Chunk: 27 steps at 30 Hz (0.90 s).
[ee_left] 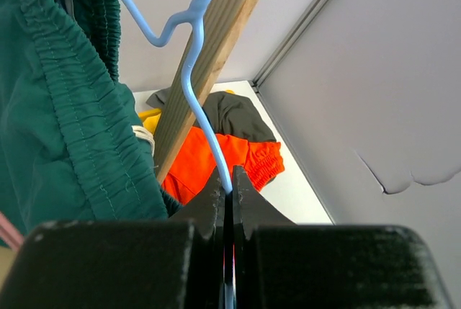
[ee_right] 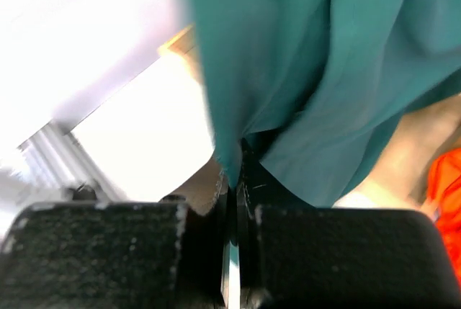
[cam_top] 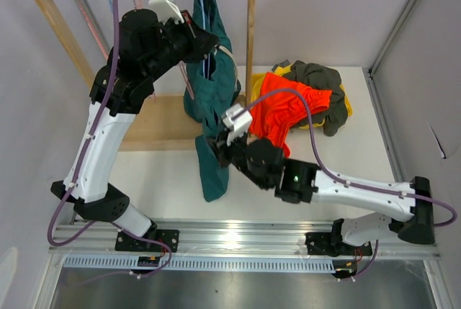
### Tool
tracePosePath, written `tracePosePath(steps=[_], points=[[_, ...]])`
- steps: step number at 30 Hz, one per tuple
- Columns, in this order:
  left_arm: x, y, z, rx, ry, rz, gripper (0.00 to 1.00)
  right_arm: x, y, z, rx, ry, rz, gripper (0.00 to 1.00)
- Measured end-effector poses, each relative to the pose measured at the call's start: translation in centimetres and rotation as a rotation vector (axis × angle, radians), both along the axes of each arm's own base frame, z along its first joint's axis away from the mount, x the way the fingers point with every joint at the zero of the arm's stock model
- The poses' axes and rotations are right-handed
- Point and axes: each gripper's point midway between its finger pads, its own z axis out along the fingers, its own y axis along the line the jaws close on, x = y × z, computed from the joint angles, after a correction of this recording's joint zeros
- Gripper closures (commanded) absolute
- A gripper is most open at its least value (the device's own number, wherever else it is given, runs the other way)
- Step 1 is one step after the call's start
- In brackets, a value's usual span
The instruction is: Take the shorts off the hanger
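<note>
- Your left hand [ee_left: 229, 192], arm raised toward 1 o'clock, clamps the blue hanger [ee_left: 189, 78].
- Your right hand [ee_right: 232, 179], arm stretched toward 10 o'clock, pinches the teal shorts [ee_right: 324, 71].

Our left arm [cam_top: 101, 143] rises steeply from its base, elbow bent, forearm reaching up and to the right. Our left gripper [ee_left: 230, 188] is closed tight, with the thin wire of the blue hanger [ee_left: 204, 130] pinched right at the tips of its jaws. Our right arm [cam_top: 360, 190] lies low, stretched out to the left. Our right gripper [ee_right: 233, 173] is closed too, a fold of the teal shorts [ee_right: 324, 71] caught between its jaws, and the cloth runs on ahead of the tips.
</note>
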Motion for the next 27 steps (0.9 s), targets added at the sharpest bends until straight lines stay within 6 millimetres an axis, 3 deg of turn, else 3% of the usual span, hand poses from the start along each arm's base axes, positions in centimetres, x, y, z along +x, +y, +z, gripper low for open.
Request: tracePosePath(steps=[4, 8, 10, 12, 16, 19, 22, 27], points=[[-0.2, 0.3, -0.1, 0.01, -0.002, 0.01, 1.0, -6.9, -1.3, -0.1, 0.025, -0.009, 0.052, 1.0], [-0.1, 1.0, -0.2, 0.035, -0.002, 0.041, 1.0, -13.8, -2.9, -2.1, 0.008, 0.015, 0.092, 1.0], [-0.2, 1.2, -0.7, 0.059, 0.018, 0.042, 1.0, -15.5, -3.5, -3.6, -0.024, 0.025, 0.08, 1.0], [-0.3, 1.2, -0.8, 0.067, 0.027, 0.04, 1.0, -15.9, -4.0, -4.8, -0.05, 0.027, 0.044, 1.0], [-0.3, 1.1, -1.7, 0.079, 0.052, 0.036, 1.0, -14.8, -4.4, -5.8, -0.08, 0.014, -0.023, 1.0], [-0.5, 1.1, -3.0, 0.093, 0.075, 0.032, 1.0, -12.1, -4.2, -5.3, -0.078, 0.004, -0.062, 1.0], [-1.5, 1.1, -4.3, 0.1, 0.095, 0.023, 1.0, -7.9, -4.3, -4.8, -0.083, -0.003, -0.104, 1.0], [-5.6, 1.2, -4.4, 0.086, 0.1, -0.03, 1.0, 3.6, -8.0, -3.3, -0.057, 0.017, -0.28, 1.0]])
